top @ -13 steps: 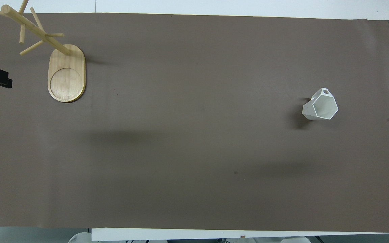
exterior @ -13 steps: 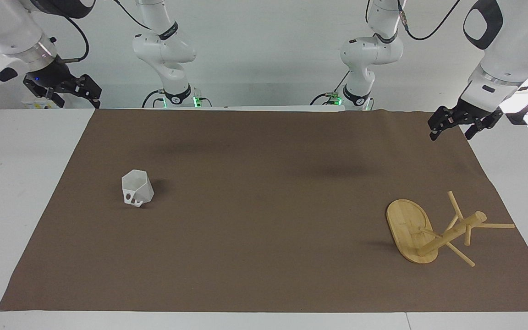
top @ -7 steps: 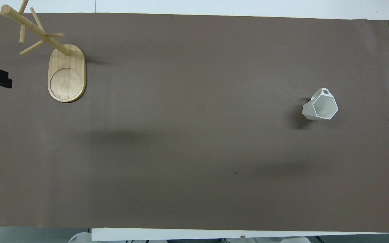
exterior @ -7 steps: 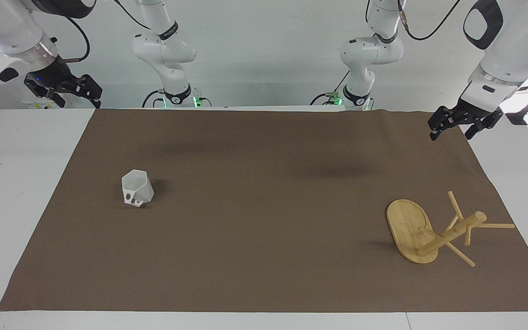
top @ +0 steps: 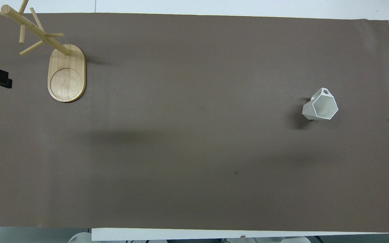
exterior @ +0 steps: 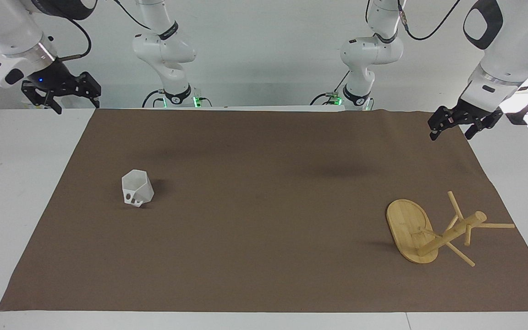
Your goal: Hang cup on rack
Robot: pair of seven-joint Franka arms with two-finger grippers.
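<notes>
Brown cloth (exterior: 264,229) covers most of a white table (exterior: 12,183). Only the facing view shows the arm bases and pale wall; overhead, just gripper tips show at the edges. White cup (exterior: 136,188) stands upright toward the right arm's end, bamboo rack (exterior: 433,231) upright toward the left arm's end, well apart. Right gripper (exterior: 57,94) hangs over bare table, left gripper (exterior: 459,123) over the cloth's corner, both with jaws apart, holding nothing.

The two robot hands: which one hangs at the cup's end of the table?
The right hand, up over the white table edge at the end where the cup stands. The left hand hangs at the rack's end.
</notes>
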